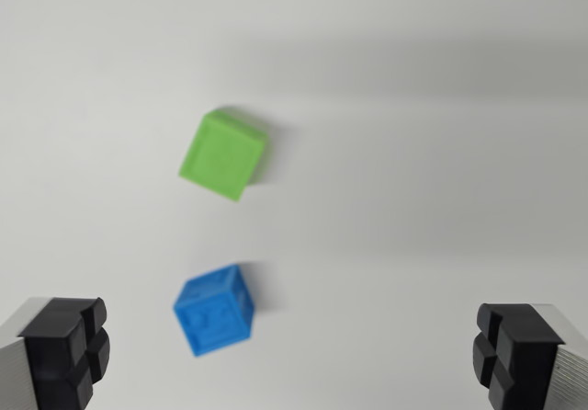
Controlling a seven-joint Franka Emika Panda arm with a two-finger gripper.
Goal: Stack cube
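Note:
A green cube (223, 154) lies on the white surface near the middle of the wrist view, turned at an angle. A smaller-looking blue cube (214, 310) sits below it, apart from it, with raised marks on its near face. My gripper (292, 355) hangs above the surface, open wide. Its black fingertips (69, 347) show at the bottom corners, one at the wrist view's left and the other at the wrist view's right. The blue cube lies between the fingers, closer to the left one. Nothing is held.
The cubes rest on a plain white surface (432, 199) crossed by soft grey shadows near the top. No other objects or edges are in view.

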